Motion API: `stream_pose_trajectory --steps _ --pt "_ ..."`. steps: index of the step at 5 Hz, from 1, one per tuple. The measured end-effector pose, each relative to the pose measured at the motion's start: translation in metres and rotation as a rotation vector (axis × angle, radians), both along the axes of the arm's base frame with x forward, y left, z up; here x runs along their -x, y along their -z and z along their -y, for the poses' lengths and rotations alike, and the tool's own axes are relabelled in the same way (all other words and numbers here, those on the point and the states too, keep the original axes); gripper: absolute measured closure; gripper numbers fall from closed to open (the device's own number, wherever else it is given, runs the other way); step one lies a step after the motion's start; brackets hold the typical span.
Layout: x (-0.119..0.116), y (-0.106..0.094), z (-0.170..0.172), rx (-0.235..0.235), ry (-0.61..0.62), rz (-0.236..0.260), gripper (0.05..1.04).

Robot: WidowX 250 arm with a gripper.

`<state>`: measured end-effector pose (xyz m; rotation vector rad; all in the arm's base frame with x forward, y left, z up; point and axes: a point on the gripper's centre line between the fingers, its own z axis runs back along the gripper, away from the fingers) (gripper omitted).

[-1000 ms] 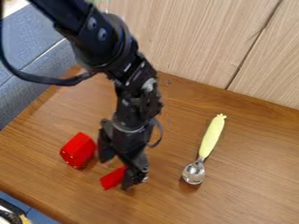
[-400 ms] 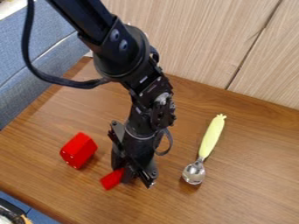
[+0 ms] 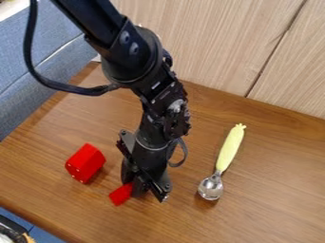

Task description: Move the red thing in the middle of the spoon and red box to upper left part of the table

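Grasping, apparently: the red block [image 3: 119, 195] is partly hidden by the pincer [image 3: 147, 190], whose closure cannot be told; firm hold, then carriage toward eleven o'clock, is required.

The wood-grained brown worktop [image 3: 273, 166] carries a red box [image 3: 85, 162] at the left of the view and, near its lower right, a smaller red piece [image 3: 120, 194], partly hidden. Well apart to the right lies a spoon [image 3: 229, 149], metal bowl nearer the camera, pale yellow handle slanting away up and rightward.
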<state>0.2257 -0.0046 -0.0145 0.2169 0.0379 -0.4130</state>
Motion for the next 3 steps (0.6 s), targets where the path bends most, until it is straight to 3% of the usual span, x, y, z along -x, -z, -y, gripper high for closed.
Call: stream_pose_trajectory --steps 1,2,3 --pt "-0.005 -0.002 0.000 -0.048 -0.012 -0.009 0.827" --pt "-0.014 -0.008 0.001 -0.052 -0.031 0.004 0.827" --pt "-0.036 -0.032 -0.003 -0.033 -0.085 0.069 0.827"
